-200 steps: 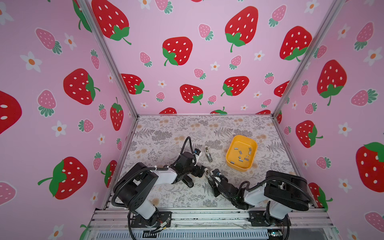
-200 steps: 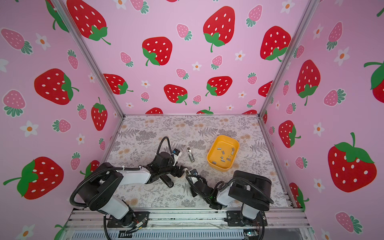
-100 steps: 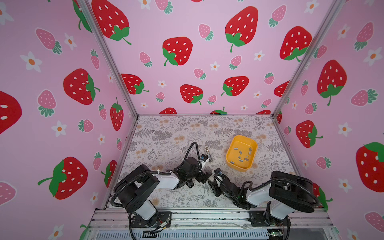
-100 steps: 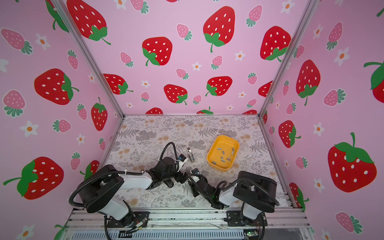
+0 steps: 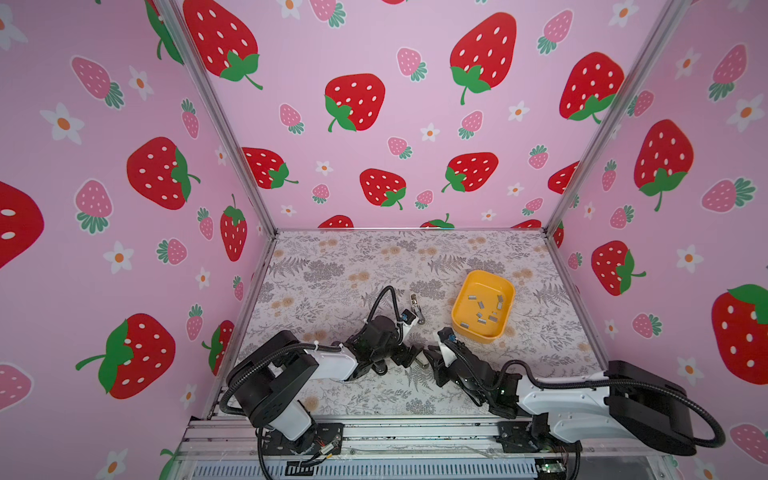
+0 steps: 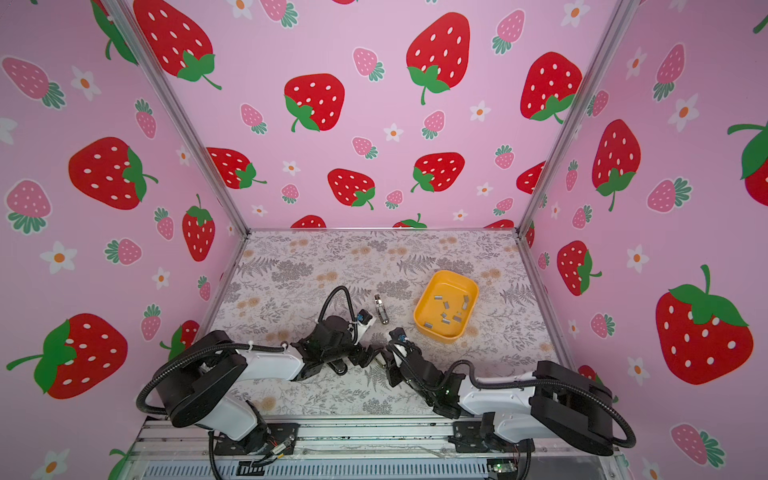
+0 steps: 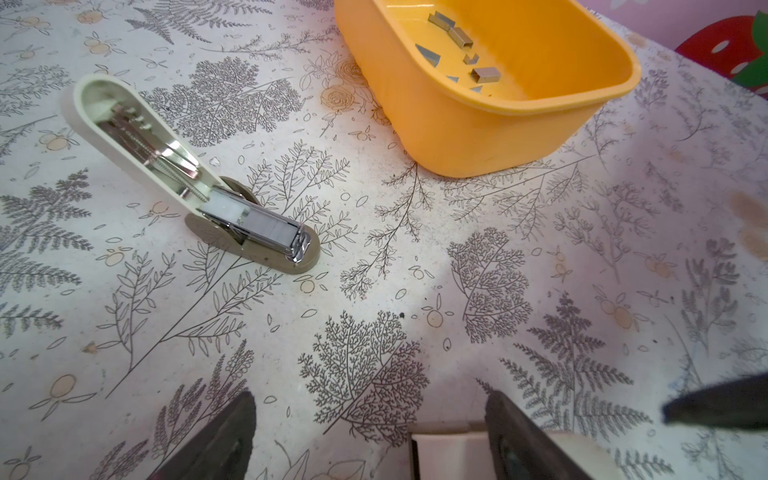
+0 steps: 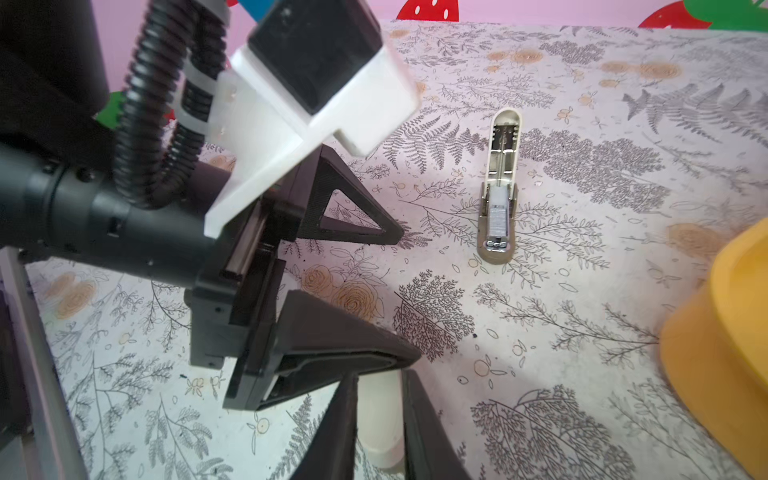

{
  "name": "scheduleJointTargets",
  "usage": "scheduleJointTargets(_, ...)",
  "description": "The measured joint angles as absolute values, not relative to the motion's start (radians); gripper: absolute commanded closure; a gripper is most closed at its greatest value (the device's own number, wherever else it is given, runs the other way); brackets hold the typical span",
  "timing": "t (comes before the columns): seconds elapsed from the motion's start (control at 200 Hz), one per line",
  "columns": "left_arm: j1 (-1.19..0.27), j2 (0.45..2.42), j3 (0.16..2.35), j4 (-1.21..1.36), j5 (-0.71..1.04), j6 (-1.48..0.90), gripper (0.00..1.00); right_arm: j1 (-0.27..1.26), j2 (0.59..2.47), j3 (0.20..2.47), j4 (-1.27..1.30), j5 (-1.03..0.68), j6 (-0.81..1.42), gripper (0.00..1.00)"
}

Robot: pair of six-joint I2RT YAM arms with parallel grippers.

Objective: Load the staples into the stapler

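Observation:
A cream stapler (image 5: pixel 417 309) (image 6: pixel 381 309) lies hinged open on the floral mat, with a grey strip showing in its magazine (image 7: pixel 270 232) (image 8: pixel 496 220). Several loose grey staples (image 5: pixel 482 320) (image 6: pixel 445 321) (image 7: pixel 484 75) lie in the yellow tray (image 5: pixel 484 272) (image 6: pixel 446 273). Nearer the front than the stapler, my two grippers meet tip to tip. The right gripper (image 8: pixel 380 382) (image 5: pixel 430 358) is nearly shut above a small cream piece (image 8: pixel 380 419) (image 7: pixel 449 453). My left gripper (image 7: pixel 370 436) (image 5: pixel 409 357) stands open, and the cream piece sits just inside one of its fingers (image 7: pixel 515 440).
The tray's wall (image 7: pixel 478 137) (image 8: pixel 727 332) stands close on the right of both grippers. Pink strawberry walls close in the mat on three sides. An aluminium rail (image 5: pixel 395 432) runs along the front.
My left gripper has moved right and toward the front, up to the right gripper's tips. The right gripper has risen.

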State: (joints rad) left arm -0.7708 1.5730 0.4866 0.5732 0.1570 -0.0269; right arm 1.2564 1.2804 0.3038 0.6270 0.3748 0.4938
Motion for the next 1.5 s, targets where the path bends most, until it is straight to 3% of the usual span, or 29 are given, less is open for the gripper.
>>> scheduleJointTargets(0.16, -0.775, 1.573, 0.485, 0.571, 0.132, -0.023, 0.13, 1.254, 1.445, 0.308, 0.683, 0.356, 0.501, 0.89)
scheduleJointTargets(0.37, -0.776, 1.578, 0.477, 0.58, 0.112, -0.023, 0.13, 1.271, 1.599, 0.26, 0.95, 0.397, 0.549, 0.91)
scheduleJointTargets(0.5, -0.777, 1.578, 0.477, 0.583, 0.104, -0.024, 0.12, 1.281, 1.596, 0.254, 0.977, 0.407, 0.566, 0.82)
scheduleJointTargets(0.635, -0.77, 1.57, 0.49, 0.559, 0.086, -0.038, 0.1, 1.279, 1.48, 0.303, 0.786, 0.419, 0.558, 0.71)
scheduleJointTargets(0.875, -0.664, 1.503, 0.561, 0.48, 0.068, -0.103, 0.09, 1.193, 1.337, 0.459, 0.553, 0.419, 0.528, 0.62)
scheduleJointTargets(0.996, -0.592, 1.499, 0.604, 0.464, 0.053, -0.157, 0.09, 1.115, 1.407, 0.513, 0.521, 0.375, 0.499, 0.49)
scheduleJointTargets(1.216, -0.49, 1.584, 0.722, 0.39, 0.033, -0.255, 0.09, 1.022, 1.642, 0.619, 0.466, 0.277, 0.447, 0.49)
scheduleJointTargets(1.261, -0.476, 1.604, 0.739, 0.382, 0.034, -0.267, 0.09, 1.011, 1.67, 0.633, 0.461, 0.263, 0.443, 0.45)
scheduleJointTargets(1.501, -0.449, 1.741, 0.85, 0.313, 0.047, -0.279, 0.09, 0.965, 1.797, 0.699, 0.485, 0.235, 0.413, 0.45)
